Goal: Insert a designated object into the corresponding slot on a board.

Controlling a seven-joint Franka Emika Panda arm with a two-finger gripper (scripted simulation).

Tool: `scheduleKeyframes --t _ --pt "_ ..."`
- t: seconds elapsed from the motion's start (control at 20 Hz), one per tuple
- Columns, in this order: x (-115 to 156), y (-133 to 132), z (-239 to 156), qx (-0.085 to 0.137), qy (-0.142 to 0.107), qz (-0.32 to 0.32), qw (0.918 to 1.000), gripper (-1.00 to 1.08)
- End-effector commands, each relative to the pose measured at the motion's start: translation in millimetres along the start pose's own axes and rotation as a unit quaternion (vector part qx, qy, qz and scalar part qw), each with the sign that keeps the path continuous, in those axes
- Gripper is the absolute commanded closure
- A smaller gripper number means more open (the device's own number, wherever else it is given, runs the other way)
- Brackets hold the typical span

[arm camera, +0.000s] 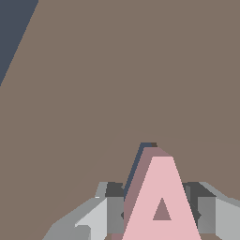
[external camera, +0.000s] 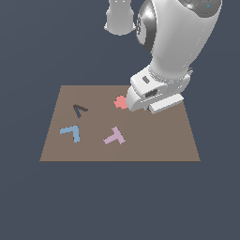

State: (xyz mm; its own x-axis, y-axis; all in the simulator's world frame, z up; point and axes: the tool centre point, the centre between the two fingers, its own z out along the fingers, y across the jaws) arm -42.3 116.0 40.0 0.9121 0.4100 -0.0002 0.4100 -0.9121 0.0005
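My gripper [arm camera: 160, 213] is shut on the light-pink letter "A" piece [arm camera: 161, 185]. One grey finger [arm camera: 112, 213] presses each side of it. The piece sits low over the brown board [arm camera: 117, 70]. A thin dark sliver [arm camera: 142, 157] runs along one edge of the piece, and I cannot tell whether it is the A-shaped slot. In the exterior view the hand [external camera: 152, 96] is down on the far right part of the board [external camera: 159, 145] and hides the piece. No A-shaped slot shows there.
On the board lie a red-pink jagged round piece [external camera: 120, 101] right beside the hand, a mauve "T" [external camera: 114, 136], a light-blue angled piece [external camera: 70, 133] and a dark V-shaped recess [external camera: 79, 110]. The board's edge and the dark floor [arm camera: 14, 28] show in the wrist view.
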Motion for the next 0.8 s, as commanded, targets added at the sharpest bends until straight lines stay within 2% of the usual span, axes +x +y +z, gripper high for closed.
scheduleKeyframes --t 0.0,0.65,0.7,0.75 --pt "-0.1 -0.3 -0.2 0.000 0.000 0.003 1.0000 1.08" --pt "0.6 0.5 10.0 0.000 0.000 -0.002 1.0000 1.08" --pt "0.6 0.5 10.0 0.000 0.000 -0.002 1.0000 -0.92" --pt "0.6 0.5 10.0 0.000 0.000 -0.002 1.0000 -0.92"
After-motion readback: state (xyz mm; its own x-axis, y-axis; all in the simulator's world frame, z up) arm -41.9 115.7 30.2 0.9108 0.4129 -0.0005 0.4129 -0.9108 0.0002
